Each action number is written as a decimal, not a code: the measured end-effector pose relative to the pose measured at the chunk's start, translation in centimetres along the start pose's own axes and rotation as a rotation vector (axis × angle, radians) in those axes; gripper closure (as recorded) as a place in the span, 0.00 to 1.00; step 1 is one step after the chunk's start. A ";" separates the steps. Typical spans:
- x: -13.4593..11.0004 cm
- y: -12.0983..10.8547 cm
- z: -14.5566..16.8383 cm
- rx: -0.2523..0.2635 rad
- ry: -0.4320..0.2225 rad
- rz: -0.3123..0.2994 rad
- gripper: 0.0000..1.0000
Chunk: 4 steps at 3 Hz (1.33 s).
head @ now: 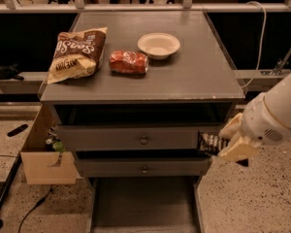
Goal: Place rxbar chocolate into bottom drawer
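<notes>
The rxbar chocolate (209, 141) is a small dark bar with pale lettering. My gripper (224, 141) is shut on its right end, to the right of the grey cabinet, and holds it level in front of the right end of the upper drawer front (136, 139). The bottom drawer (143, 205) is pulled open below, its flat grey floor bare. It lies lower than the bar and to its left.
On the cabinet top (199, 79) lie a large brown-and-cream chip bag (77, 55), an orange-red can (129, 62) and a white bowl (158, 44). A cardboard box (41, 164) stands at the cabinet's left side. A second knobbed drawer front (144, 169) sits above the open drawer.
</notes>
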State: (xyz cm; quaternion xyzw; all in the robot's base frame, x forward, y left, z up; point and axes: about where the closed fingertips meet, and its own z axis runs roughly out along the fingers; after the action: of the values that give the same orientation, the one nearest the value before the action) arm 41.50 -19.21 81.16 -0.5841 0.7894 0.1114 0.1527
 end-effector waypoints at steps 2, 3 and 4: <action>1.5 3.3 3.3 -0.049 -0.089 0.027 1.00; 1.6 3.1 5.4 -0.049 -0.135 0.053 1.00; 2.3 2.5 10.6 -0.038 -0.213 0.085 1.00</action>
State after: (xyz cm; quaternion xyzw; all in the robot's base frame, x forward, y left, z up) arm 39.69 -16.72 70.46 -0.5379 0.7904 0.1940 0.2199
